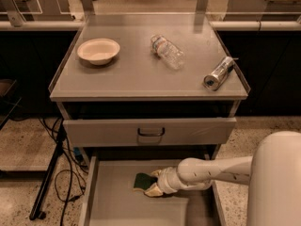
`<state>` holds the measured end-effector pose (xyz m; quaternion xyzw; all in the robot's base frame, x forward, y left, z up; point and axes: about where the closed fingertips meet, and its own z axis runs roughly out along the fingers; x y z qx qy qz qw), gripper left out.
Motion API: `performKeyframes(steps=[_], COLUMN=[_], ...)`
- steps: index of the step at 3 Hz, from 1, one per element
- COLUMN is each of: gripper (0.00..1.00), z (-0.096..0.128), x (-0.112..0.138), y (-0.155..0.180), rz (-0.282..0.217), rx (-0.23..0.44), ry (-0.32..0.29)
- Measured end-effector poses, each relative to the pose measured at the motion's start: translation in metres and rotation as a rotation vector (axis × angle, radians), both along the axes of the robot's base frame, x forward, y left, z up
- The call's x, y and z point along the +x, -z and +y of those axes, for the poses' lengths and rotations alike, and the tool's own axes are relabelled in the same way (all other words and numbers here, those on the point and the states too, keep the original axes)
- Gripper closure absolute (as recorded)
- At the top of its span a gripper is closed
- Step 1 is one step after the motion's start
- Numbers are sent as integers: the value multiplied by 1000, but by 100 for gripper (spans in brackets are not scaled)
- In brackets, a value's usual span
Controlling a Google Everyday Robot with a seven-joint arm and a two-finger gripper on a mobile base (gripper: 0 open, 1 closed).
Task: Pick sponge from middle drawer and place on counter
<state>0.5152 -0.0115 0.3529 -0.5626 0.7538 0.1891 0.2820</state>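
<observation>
Our arm reaches into the open middle drawer (117,206), its gripper (151,183) right at the sponge (140,180), which lies on the drawer floor at the tool's tip. We cannot tell whether the gripper has clamped onto it. We judge the task to be at the grasp, with the lift and the carry left to do. The counter (141,79), well above the gripper, holds a bowl (98,50), a bottle (167,51) and a can (218,73), but no sponge.

We see the small dark green sponge (140,181) lying flat in the open, shallow grey metal drawer (117,206), below the flat grey counter's (141,74) front edge; the gripper (151,182) sits at its right side.
</observation>
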Motion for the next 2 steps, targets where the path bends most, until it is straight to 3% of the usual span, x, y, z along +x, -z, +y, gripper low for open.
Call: performKeyframes(steps=[2], gripper=[100], z=[1], x=[-1], y=[0], rz=[2], rx=[0], ry=[-2])
